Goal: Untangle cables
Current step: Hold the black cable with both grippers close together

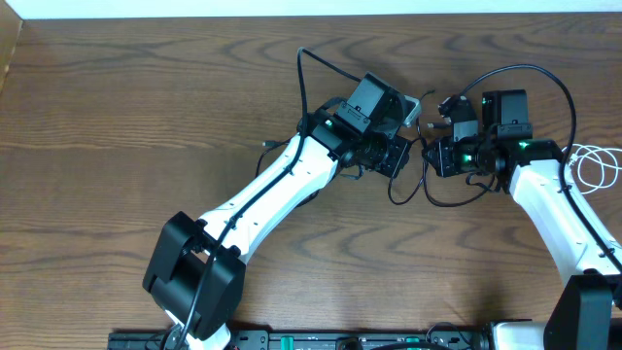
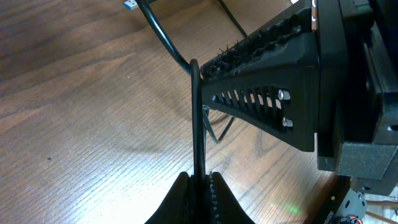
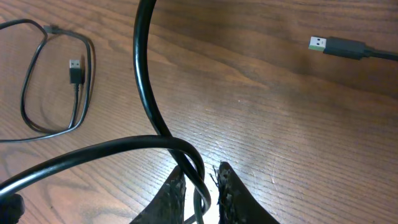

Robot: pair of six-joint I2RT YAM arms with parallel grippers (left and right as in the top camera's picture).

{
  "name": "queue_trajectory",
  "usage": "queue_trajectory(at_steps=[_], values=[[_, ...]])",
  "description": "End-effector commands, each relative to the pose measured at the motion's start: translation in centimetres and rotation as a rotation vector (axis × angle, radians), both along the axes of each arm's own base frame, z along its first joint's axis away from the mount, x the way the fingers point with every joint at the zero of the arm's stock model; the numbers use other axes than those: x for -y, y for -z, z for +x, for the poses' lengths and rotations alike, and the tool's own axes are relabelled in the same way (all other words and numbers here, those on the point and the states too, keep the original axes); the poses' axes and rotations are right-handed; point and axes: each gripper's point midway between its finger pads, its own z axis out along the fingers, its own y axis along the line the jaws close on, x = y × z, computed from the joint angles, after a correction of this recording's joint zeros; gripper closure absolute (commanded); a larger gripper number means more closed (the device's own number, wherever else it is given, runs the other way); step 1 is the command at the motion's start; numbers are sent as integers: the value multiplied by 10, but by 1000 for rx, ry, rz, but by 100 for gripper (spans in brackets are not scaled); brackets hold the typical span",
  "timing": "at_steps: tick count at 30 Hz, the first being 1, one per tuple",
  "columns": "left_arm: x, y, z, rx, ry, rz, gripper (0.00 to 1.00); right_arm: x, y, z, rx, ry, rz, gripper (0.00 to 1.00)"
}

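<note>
The black cable (image 1: 428,191) hangs in a small loop between my two grippers at the table's middle right. My left gripper (image 1: 394,156) is shut on one strand of it; in the left wrist view the cable (image 2: 195,124) runs straight up out of the pinched jaws (image 2: 200,178). The right gripper (image 1: 436,156) faces it closely and holds a doubled bend of the black cable (image 3: 149,93) between nearly closed jaws (image 3: 202,180). Past the right arm, at the right edge, the white cable (image 1: 597,167) lies coiled.
A thin black cord loop (image 3: 28,81) with a USB plug (image 3: 76,70) lies on the wood in the right wrist view, and another USB plug (image 3: 318,43) is at upper right. The right gripper's body (image 2: 267,81) fills the left wrist view close by. Thick arm wires (image 1: 544,76) arch above.
</note>
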Motion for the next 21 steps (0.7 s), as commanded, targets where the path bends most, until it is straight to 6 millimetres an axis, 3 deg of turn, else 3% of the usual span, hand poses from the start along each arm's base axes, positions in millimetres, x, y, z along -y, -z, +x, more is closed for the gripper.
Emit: queue_trajectory(at_steps=[1,18,21], values=[[2,-2,0,-5,11,-14,92,-1,2,-3,-5,-6,-5,85],[1,-1,0,-8,11,-12,92,-11,1,-5,3,-35,-6,87],[1,-1,-1,-11,11,-9,92,-10,2,-4,3,-32,-12,97]])
